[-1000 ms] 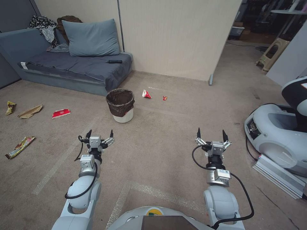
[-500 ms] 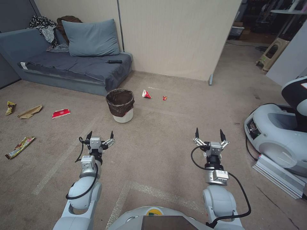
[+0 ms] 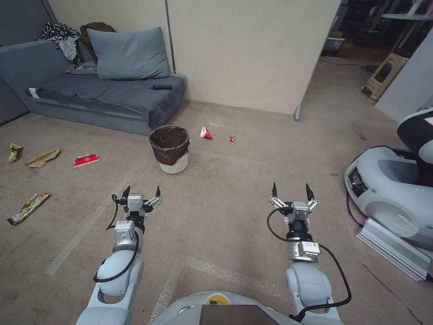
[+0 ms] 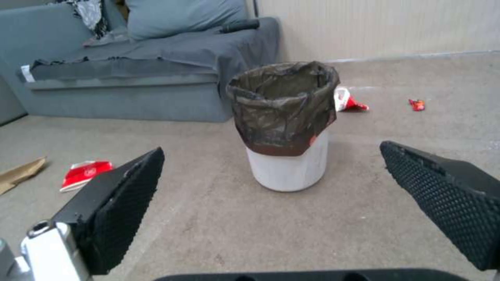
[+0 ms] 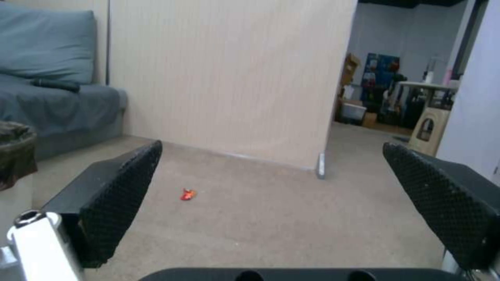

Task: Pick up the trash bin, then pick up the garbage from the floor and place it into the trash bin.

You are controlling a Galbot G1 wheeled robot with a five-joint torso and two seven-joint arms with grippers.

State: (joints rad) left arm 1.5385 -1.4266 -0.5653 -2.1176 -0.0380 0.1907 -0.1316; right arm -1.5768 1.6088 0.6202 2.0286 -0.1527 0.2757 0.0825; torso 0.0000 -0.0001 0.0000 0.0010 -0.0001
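1. Over the last second our right gripper [image 3: 290, 191] has drifted slightly lower and leftward in the head view, while our left gripper [image 3: 142, 192] has barely moved; both sets of jaws are spread wide with nothing between them.
2. We judge that the first step has not begun: the trash bin [image 3: 170, 149] stands upright on the floor at centre-left of the frame, well apart from both grippers (it sits squarely between the left jaws in the left wrist view).
3. The garbage lies scattered: a red-white wrapper [image 3: 206, 132] and a small red scrap [image 3: 232, 138] just right of the bin; at the left edge, another red-white wrapper [image 3: 86, 160], a tan paper bag [image 3: 42, 158] and two yellow snack packets [image 3: 28, 207].
4. The floor [image 3: 234, 180] is beige carpet with faint pale tape lines, flat and open around the bin.
5. A grey sofa [image 3: 112, 92] with a pillow fills the upper left, a beige partition wall [image 3: 248, 49] stands behind, and another robot's base [image 3: 392, 189] sits at the right edge.
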